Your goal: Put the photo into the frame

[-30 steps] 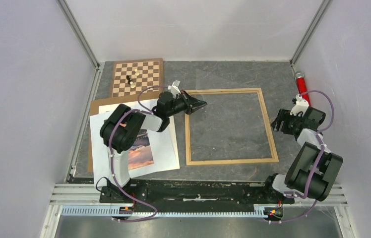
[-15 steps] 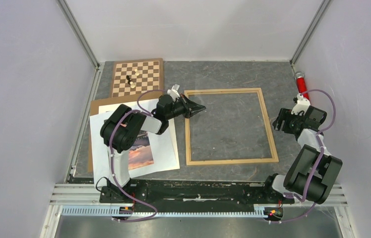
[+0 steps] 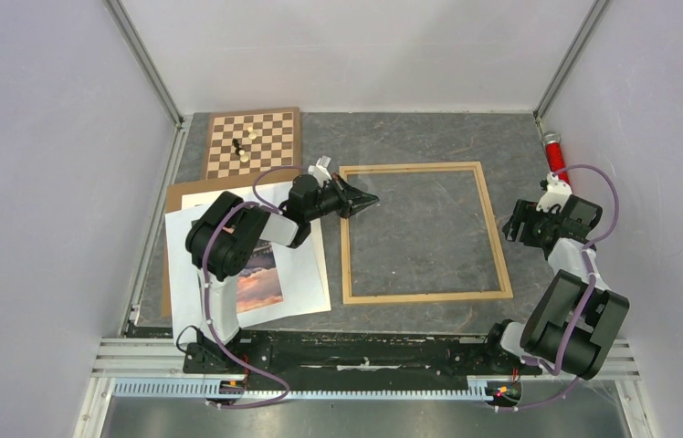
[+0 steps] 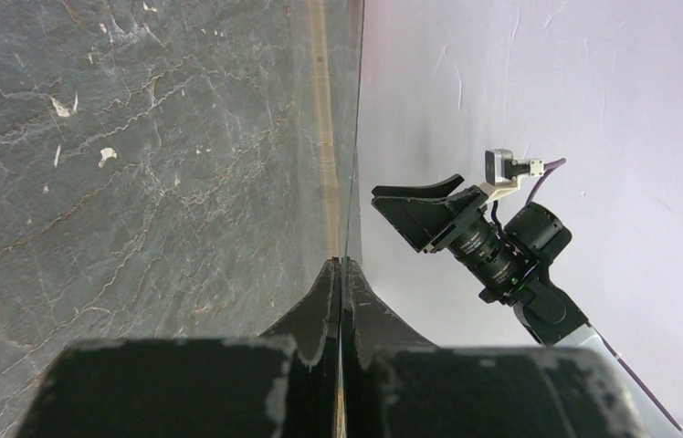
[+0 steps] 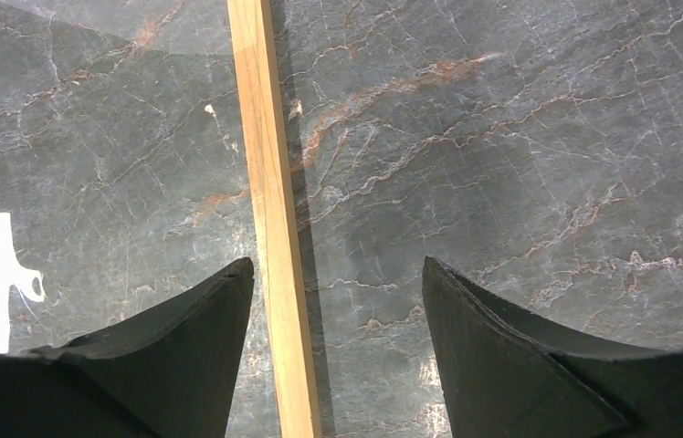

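The closed left gripper (image 3: 373,197) has been drawn back slightly at the frame's (image 3: 411,167) left rail. The right gripper (image 5: 338,265) is held open. The photo (image 3: 260,285) is not yet fetched.

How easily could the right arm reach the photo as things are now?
Probably not. The photo lies on the far side of the frame from it, partly under the left arm. The right gripper hangs open over the frame's right rail, so that arm would have to stretch across the whole frame.
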